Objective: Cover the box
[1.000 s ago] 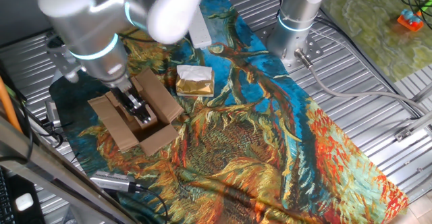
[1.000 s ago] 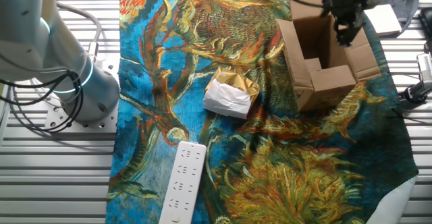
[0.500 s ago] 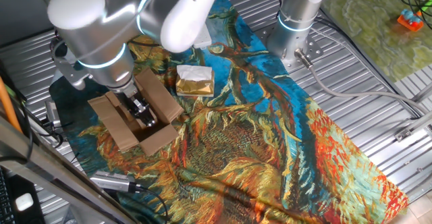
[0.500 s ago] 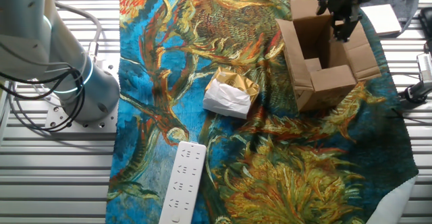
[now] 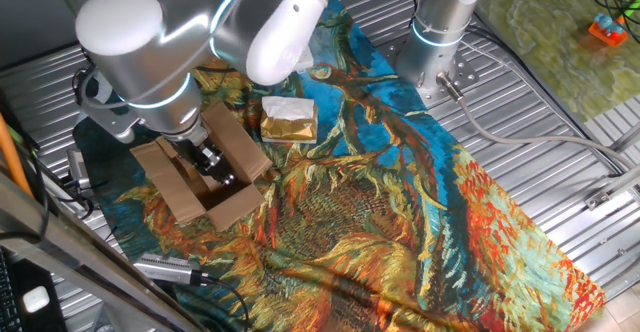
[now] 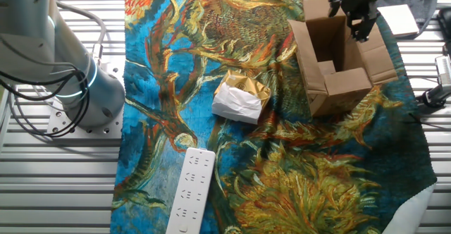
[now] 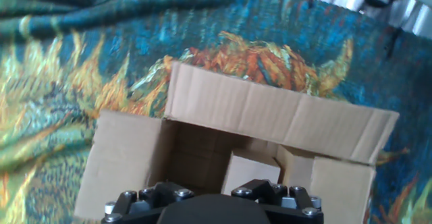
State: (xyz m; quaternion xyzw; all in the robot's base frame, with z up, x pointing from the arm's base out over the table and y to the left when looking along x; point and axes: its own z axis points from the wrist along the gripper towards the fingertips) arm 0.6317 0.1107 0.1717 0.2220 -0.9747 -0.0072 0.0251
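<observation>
Where the box (image 6: 337,58) stands open, flaps spread, tool (image 6: 361,24) above its opening, fingers wide apart.

Arm: the silver Flexiv arm bends in from above, its big rounded joint high and its glowing ring just beneath.
Wrist: pointing steeply downward.
Gripper (image 5: 207,162): dark, hanging low under the wrist; in the other fixed view it shows again at the top edge (image 6: 361,22).
Fingers: black, spread wide apart.
Hand view: only the black mount with its screw heads shows along the bottom edge.
</observation>
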